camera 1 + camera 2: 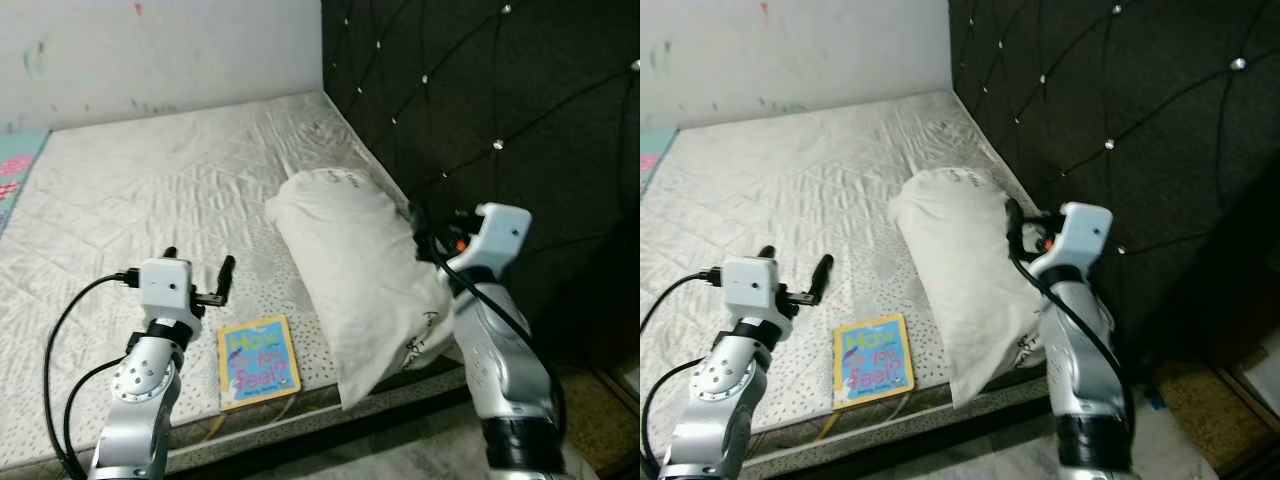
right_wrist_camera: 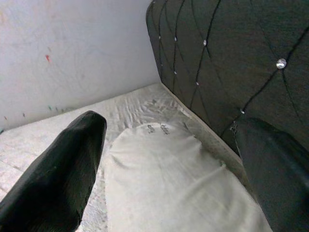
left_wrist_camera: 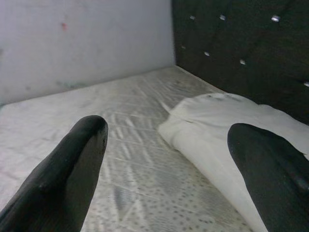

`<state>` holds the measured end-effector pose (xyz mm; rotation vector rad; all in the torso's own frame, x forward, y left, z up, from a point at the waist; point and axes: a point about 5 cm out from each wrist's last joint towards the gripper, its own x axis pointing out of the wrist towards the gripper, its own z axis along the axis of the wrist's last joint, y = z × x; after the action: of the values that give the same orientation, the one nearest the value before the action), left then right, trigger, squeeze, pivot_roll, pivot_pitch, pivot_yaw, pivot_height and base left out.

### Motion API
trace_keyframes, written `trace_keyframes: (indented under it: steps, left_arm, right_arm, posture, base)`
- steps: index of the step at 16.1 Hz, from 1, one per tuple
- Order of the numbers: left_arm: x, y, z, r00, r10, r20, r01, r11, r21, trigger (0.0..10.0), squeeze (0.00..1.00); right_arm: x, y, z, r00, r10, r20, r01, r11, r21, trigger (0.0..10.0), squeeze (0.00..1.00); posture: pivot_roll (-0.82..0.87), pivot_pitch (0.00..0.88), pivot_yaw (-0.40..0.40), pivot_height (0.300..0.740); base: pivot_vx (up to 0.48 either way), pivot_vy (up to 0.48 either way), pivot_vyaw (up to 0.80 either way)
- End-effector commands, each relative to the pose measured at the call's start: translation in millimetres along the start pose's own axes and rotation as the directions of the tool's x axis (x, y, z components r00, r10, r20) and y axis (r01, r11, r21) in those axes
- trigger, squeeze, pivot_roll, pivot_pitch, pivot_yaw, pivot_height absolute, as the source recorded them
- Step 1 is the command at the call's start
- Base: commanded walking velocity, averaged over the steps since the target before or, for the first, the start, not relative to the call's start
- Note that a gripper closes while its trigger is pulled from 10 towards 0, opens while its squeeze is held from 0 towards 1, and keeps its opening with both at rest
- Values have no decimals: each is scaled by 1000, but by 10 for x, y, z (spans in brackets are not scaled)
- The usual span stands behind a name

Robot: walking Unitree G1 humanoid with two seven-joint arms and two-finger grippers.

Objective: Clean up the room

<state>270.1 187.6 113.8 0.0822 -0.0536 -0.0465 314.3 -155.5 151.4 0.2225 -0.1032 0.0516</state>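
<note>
A white pillow [image 1: 350,260] lies lengthwise on the mattress [image 1: 150,190], along the black tufted headboard [image 1: 480,100]. Its near end hangs over the bed's front edge. My right gripper [image 1: 418,232] is open at the pillow's right side, close to the headboard; in the right wrist view its fingers [image 2: 53,179] spread wide over the pillow [image 2: 174,188]. A small blue and yellow children's book [image 1: 258,360] lies flat near the front edge, left of the pillow. My left gripper [image 1: 200,262] hovers open above the mattress, just beyond the book, with nothing held.
A white wall [image 1: 150,50] with paint marks backs the bed. A teal patterned mat [image 1: 15,170] shows at the far left. The bed's front edge [image 1: 300,420] runs below the book, with floor [image 1: 600,420] at the lower right.
</note>
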Motion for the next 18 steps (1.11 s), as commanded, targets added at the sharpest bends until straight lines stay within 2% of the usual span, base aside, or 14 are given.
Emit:
trace_keyframes:
  steps: [1,3,6,11,15,18]
  left_arm:
    - [-49,81,-6,999,36,-4,-36,999,14,10000,0]
    - [-269,45,-102,997,52,-55,-52,999,0,10000,0]
    - [-372,-29,-156,994,57,-89,-61,997,-43,10000,0]
    - [-268,-22,-116,992,90,-86,-99,990,-99,10000,0]
    - [-245,-24,-110,991,89,-97,-101,987,-127,10000,0]
    - [-244,-52,-111,991,90,-102,-104,985,-138,10000,0]
  right_arm:
    - [-27,1,33,1000,6,12,-6,1000,-14,10000,0]
    - [-145,-77,-40,999,-8,-33,7,1000,-29,10000,0]
    - [-217,-103,-78,998,-19,-63,17,1000,-24,10000,0]
    - [-166,-23,-25,998,27,-55,-28,999,-35,10000,0]
    - [-195,-85,3,998,17,-55,-20,998,-53,10000,0]
    - [-218,-68,5,998,38,-58,-41,997,-58,10000,0]
  posture:
    - [-146,0,54,740]
    - [-142,0,47,740]
    - [-138,0,38,740]
    - [-153,0,24,740]
    - [-168,11,27,740]
    - [-166,21,19,740]
  base:
    - [0,0,0]
    - [0,0,0]
    - [0,0,0]
    - [0,0,-224]
    - [0,429,0]
    - [0,480,0]
